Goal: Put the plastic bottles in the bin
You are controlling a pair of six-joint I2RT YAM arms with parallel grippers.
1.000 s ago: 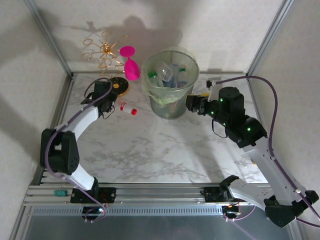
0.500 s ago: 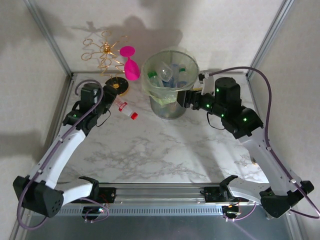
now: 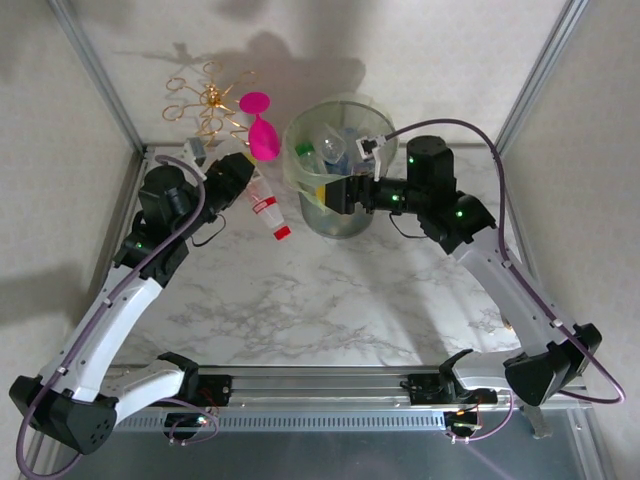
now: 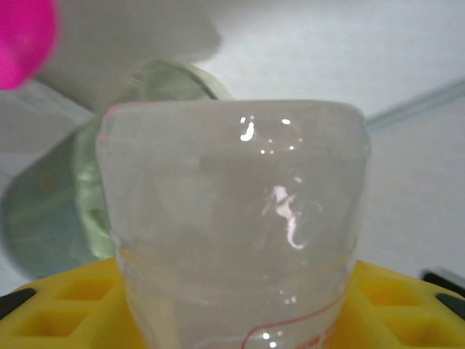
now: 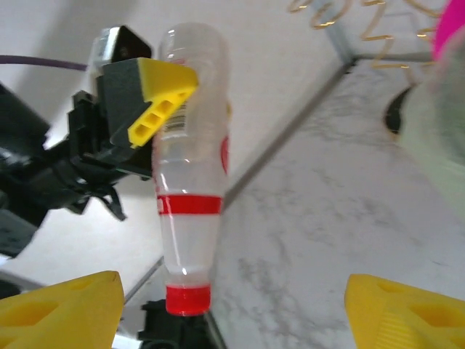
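The left gripper, upper left of the top view, is clamped on a clear bottle near its base end, with the red cap hanging down toward the bin at upper centre, where other bottles lie inside. The right gripper hovers at the bin wall, jaws spread wide and empty. The bottle looks empty, so it is probably light, thin-walled and slick; a hard squeeze could dent it, so a hold across the straight body above the red band seems safest
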